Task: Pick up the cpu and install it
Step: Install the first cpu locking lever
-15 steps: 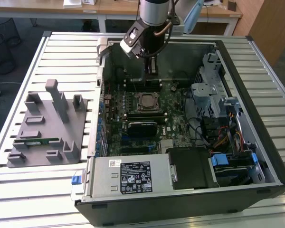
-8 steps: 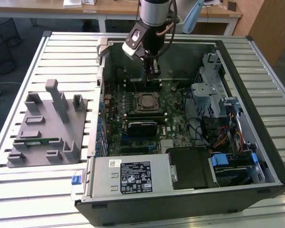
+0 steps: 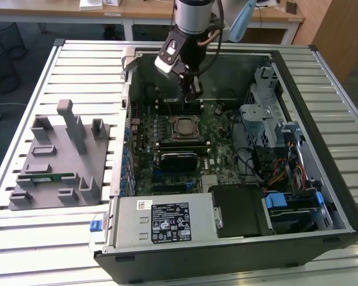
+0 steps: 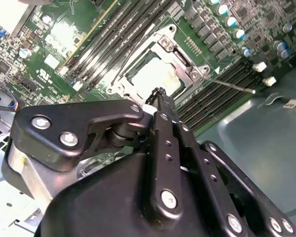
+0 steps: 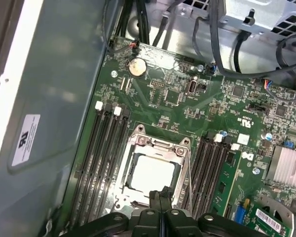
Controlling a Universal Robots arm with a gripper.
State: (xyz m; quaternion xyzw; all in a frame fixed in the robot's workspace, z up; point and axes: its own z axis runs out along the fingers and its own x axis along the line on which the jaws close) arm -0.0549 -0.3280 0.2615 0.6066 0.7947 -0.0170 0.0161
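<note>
Hovering at 12 o'clock of the cpu in the exterior view, the gripper is pressed together, empty. The cpu lies in its socket.

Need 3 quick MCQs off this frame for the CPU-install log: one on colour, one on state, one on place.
1. What colour is the tray at the exterior view's left?
A) red B) grey C) yellow

2. How are the fingers?
A) wide open B) shut on a memory stick C) shut, holding nothing

3. Where does the cpu lie?
A) in the motherboard socket B) on the tray C) between the fingers

Answers:
1 B: in the exterior view the tray and its upright blocks are plain grey.
2 C: in both wrist views the fingers meet at the tips with nothing between them.
3 A: in both wrist views the pale square top lies flat inside the metal frame on the board, just past the fingertips.
</note>
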